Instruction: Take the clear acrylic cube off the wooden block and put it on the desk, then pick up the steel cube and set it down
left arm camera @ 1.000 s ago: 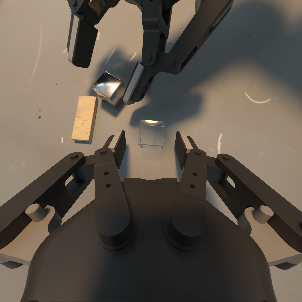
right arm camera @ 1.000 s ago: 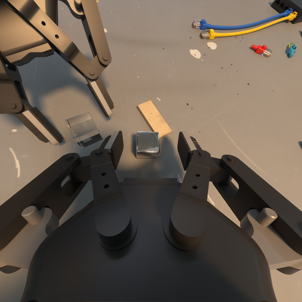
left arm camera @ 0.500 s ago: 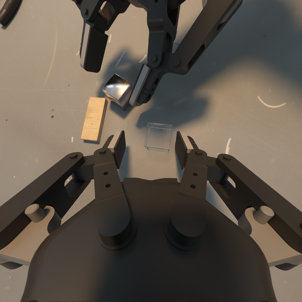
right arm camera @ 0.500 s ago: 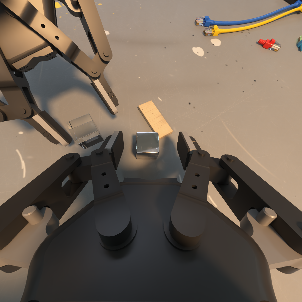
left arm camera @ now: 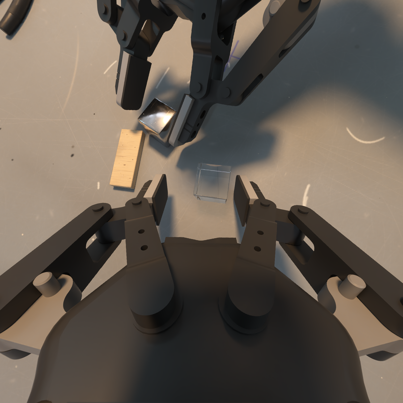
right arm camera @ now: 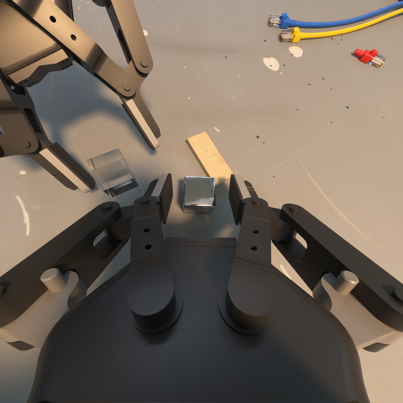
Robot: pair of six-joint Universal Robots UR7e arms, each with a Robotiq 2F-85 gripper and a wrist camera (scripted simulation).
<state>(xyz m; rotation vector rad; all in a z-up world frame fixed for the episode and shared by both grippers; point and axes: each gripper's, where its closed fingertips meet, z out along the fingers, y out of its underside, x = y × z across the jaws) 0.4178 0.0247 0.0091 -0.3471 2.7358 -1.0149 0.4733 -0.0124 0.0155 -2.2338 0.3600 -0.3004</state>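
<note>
My left end effector (left arm camera: pixel 199 196) points down at the desk (left arm camera: pixel 327 196), fingers spread wide, clear acrylic cube (left arm camera: pixel 212 185) on the desk between them, untouched. My right end effector (right arm camera: pixel 200 197) also wide, straddling the steel cube (right arm camera: pixel 198 194). Wooden block (right arm camera: pixel 209 155) lies flat just beside the steel cube.

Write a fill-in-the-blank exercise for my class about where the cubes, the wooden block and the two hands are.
1. The clear acrylic cube rests on the ____.
2. The right hand is open around the ____ cube.
3. The left hand holds ____.
4. Nothing lies on the ____ block.

Missing words: desk; steel; nothing; wooden
</note>
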